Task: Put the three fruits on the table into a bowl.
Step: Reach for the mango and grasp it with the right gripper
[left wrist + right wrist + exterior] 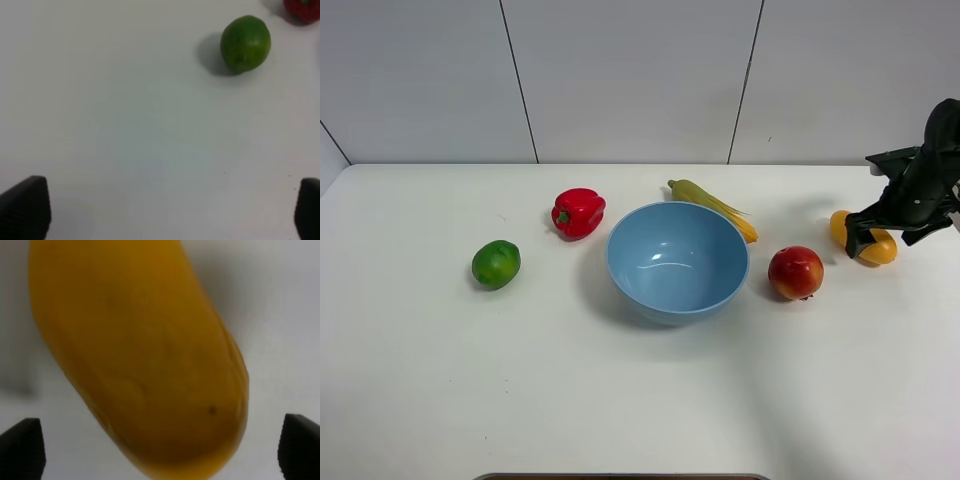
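Exterior high: right hand (867, 238) seen over oblong yellow-orange mango-like fruit (880, 250), far right on white worktop (620, 400), well apart from glossy light-blue bowl (675, 255).

Left wrist: left hand (160, 210) wide open, empty.

Right wrist: jaws spread, fruit straddled, not gripped. Smooth fruit could be rolled aside by off-centre closing.

Surface finishes: bowl (650, 250), smooth, glossy, plastic-looking, with soft highlights; table (620, 400), plain matt white; lime (496, 264) and pepper (578, 212), glossy skins; apple (796, 272), shiny, smooth; mango (140, 355), smooth, dull, waxy, faintly dimpled.
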